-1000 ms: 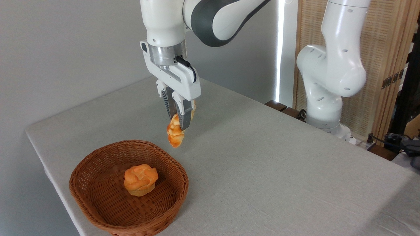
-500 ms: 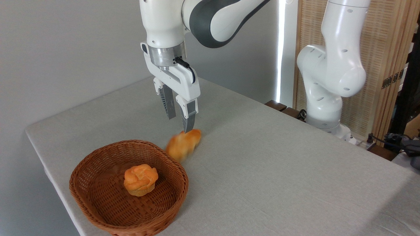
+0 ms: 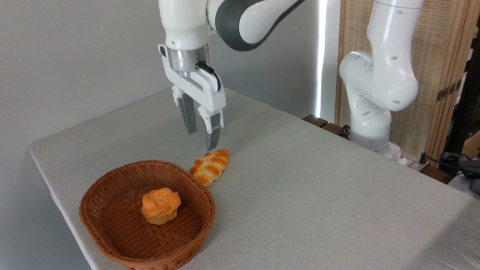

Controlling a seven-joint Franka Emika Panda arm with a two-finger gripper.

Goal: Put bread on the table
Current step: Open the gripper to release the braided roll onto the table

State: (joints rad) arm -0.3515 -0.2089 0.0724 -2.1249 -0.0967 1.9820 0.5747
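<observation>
**Bread on worktop, gripper empty above it**

Nearest the camera: brown wicker basket (image 3: 112,240) at the front-left corner of the worktop (image 3: 318,195). One round knobbly bun (image 3: 160,205) sits inside it, roughly centred.

Just behind the basket's far-right rim: the braided bread (image 3: 210,168) lies flat on the grey cloth, long axis running diagonally, near end close to the rim. Can't tell if it touches the wicker. Nothing is holding it.

Above the bread's far end: gripper (image 3: 200,140) points straight down, fingers apart with a clear gap, nothing between them. Tips hang just over the loaf with no contact.

Farther back: arm (image 3: 378,78) rises from its base at the worktop's far-right edge and arcs over to the gripper. Behind that, a grey wall and a slatted wooden screen (image 3: 431,56).
</observation>
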